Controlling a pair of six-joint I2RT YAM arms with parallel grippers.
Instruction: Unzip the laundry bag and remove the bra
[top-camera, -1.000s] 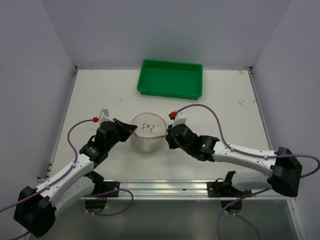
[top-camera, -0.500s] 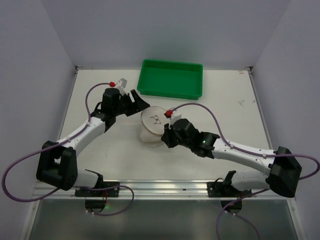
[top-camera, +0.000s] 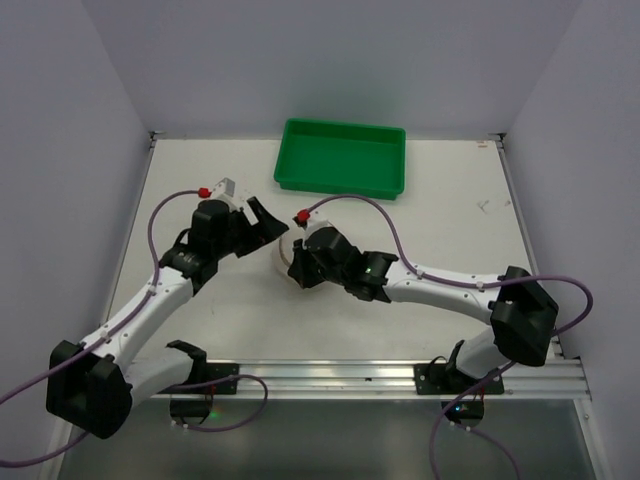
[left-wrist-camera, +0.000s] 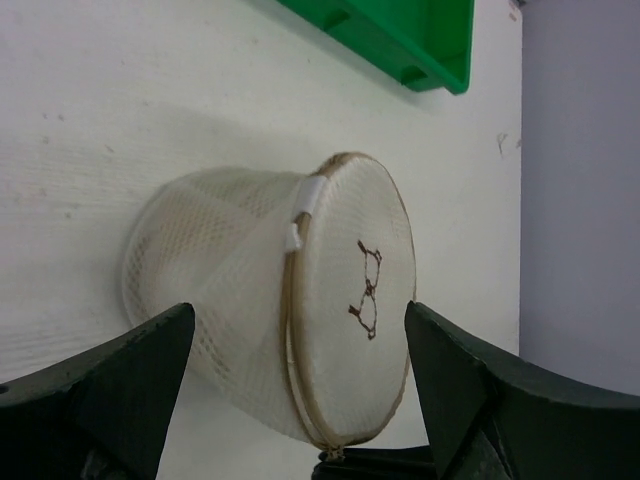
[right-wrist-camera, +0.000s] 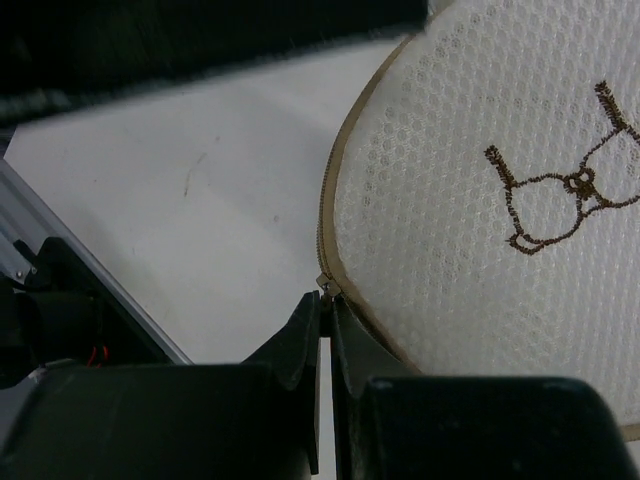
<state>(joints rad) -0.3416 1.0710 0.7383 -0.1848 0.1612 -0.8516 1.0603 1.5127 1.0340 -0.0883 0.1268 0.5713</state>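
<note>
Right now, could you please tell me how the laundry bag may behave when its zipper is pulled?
Standing on its round base, the laundry bag may tip. Its thin mesh wall probably buckles, and seems light enough to drag after the right hand.

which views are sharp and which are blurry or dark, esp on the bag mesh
Right wrist: the laundry bag mesh and embroidery are crisp, while the right gripper at the zipper pull is dark and soft. Left wrist: bag sharp, the near fingers black and blurred. Top external: evenly lit, bag tiny.
</note>
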